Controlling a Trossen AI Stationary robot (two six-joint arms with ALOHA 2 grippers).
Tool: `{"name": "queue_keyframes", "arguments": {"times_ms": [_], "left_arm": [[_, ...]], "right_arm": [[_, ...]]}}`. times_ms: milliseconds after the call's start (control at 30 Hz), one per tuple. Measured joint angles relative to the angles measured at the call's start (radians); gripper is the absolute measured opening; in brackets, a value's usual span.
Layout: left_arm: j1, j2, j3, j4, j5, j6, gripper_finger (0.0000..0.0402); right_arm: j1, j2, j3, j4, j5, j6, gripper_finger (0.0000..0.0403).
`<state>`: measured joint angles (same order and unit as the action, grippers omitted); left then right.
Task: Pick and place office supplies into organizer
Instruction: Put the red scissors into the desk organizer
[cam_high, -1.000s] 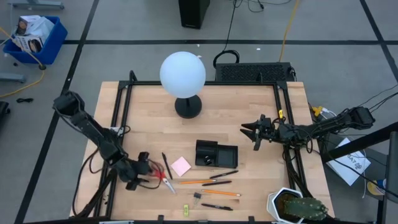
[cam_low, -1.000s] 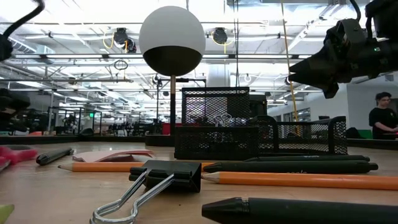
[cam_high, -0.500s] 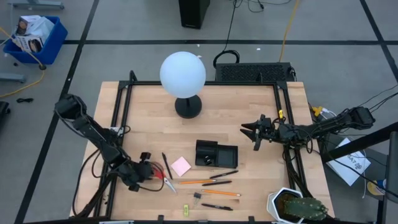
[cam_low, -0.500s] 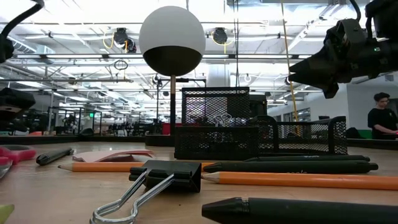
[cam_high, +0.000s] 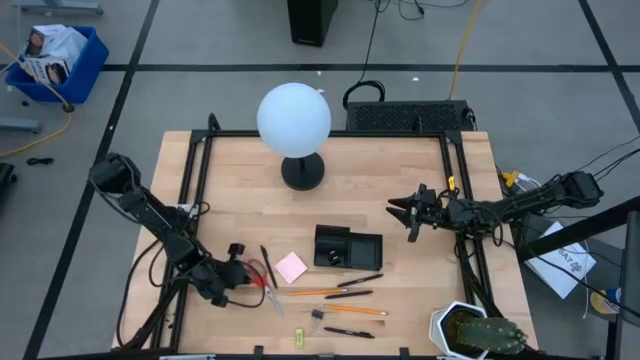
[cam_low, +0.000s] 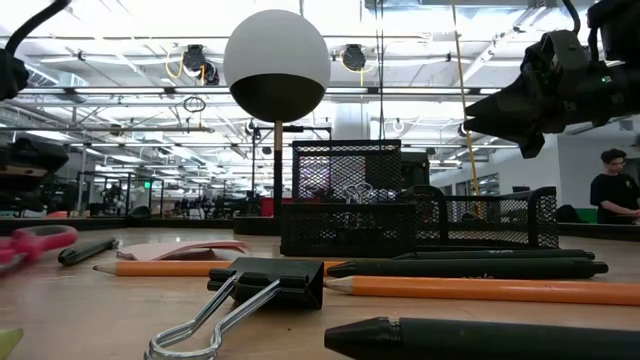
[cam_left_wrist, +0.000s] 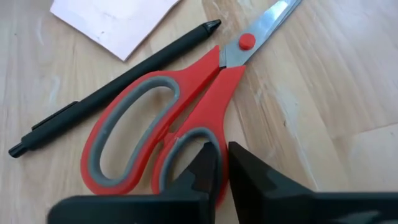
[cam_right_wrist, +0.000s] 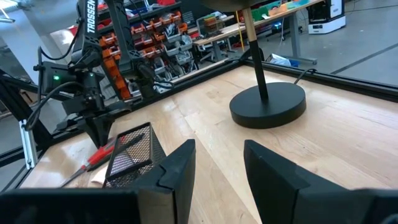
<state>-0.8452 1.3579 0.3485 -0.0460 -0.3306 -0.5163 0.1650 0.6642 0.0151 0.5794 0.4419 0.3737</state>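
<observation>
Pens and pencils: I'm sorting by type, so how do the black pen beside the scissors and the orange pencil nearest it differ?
The black pen is dark and thicker; the orange pencil is bright and thin. The pen lies steeply angled between the scissors and the pink pad; the pencil lies almost crosswise below the pad. Both rest flat on the table, outside the organizer.

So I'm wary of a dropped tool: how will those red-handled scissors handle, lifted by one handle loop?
Probably rigid, but the scissors may swing blade-down, since the left gripper pinches only the small loop. The blades lie closed; they could pivot open. The smooth handle might slip.
</observation>
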Motion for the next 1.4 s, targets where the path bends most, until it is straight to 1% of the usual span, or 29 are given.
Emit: {"name": "queue_keyframes", "arguments": {"times_ms": [67, 200, 333, 400, 533, 667, 833, 900, 967, 1033, 1133, 1233, 1300, 1400], "left_arm": [[0.000, 0.000, -0.001, 0.007, -0.001, -0.002, 0.0036], [0.000, -0.002, -0.002, 0.025, -0.008, -0.007, 0.0017], [0.001, -0.002, -0.002, 0.057, -0.013, 0.011, 0.0017], [0.002, -0.005, -0.003, 0.077, -0.012, 0.011, 0.0024], [0.002, -0.022, 0.000, 0.085, 0.008, 0.016, 0.0030], [0.000, -0.029, 0.034, 0.083, 0.007, 0.058, 0.0017], [0.006, -0.030, 0.099, 0.069, -0.013, 0.144, 0.0017], [0.015, -0.031, 0.135, 0.038, -0.021, 0.171, 0.0021], [0.023, -0.031, 0.175, -0.002, -0.048, 0.202, 0.0028], [0.034, -0.031, 0.218, -0.052, -0.073, 0.247, 0.0030], [0.057, -0.031, 0.282, -0.133, -0.114, 0.304, 0.0022], [0.096, -0.032, 0.334, -0.171, -0.134, 0.357, 0.0017], [0.130, -0.032, 0.357, -0.182, -0.134, 0.383, 0.0017], [0.195, -0.032, 0.378, -0.193, -0.134, 0.425, 0.0024]], "right_arm": [[0.000, 0.000, 0.000, 0.000, 0.000, 0.000, 0.0132], [0.000, 0.000, 0.000, 0.000, 0.000, 0.000, 0.0132], [0.000, 0.000, 0.000, 0.000, 0.000, 0.000, 0.0132], [0.000, 0.000, 0.000, 0.000, 0.000, -0.001, 0.0132], [0.000, 0.000, 0.000, 0.000, 0.001, -0.082, 0.0132], [0.000, 0.000, 0.000, 0.000, 0.001, -0.121, 0.0132], [0.000, 0.000, 0.000, 0.008, 0.002, -0.125, 0.0132], [0.002, 0.000, 0.000, 0.007, -0.003, -0.072, 0.0132], [0.002, 0.000, 0.000, 0.008, -0.027, 0.025, 0.0132], [0.001, 0.000, 0.000, 0.018, -0.026, 0.060, 0.0132], [-0.001, 0.000, 0.000, 0.081, -0.019, 0.148, 0.0132], [-0.001, -0.001, 0.000, 0.157, -0.010, 0.258, 0.0132], [-0.001, 0.000, 0.000, 0.181, -0.001, 0.299, 0.0132], [-0.001, 0.000, 0.000, 0.231, 0.006, 0.307, 0.0132]]}}
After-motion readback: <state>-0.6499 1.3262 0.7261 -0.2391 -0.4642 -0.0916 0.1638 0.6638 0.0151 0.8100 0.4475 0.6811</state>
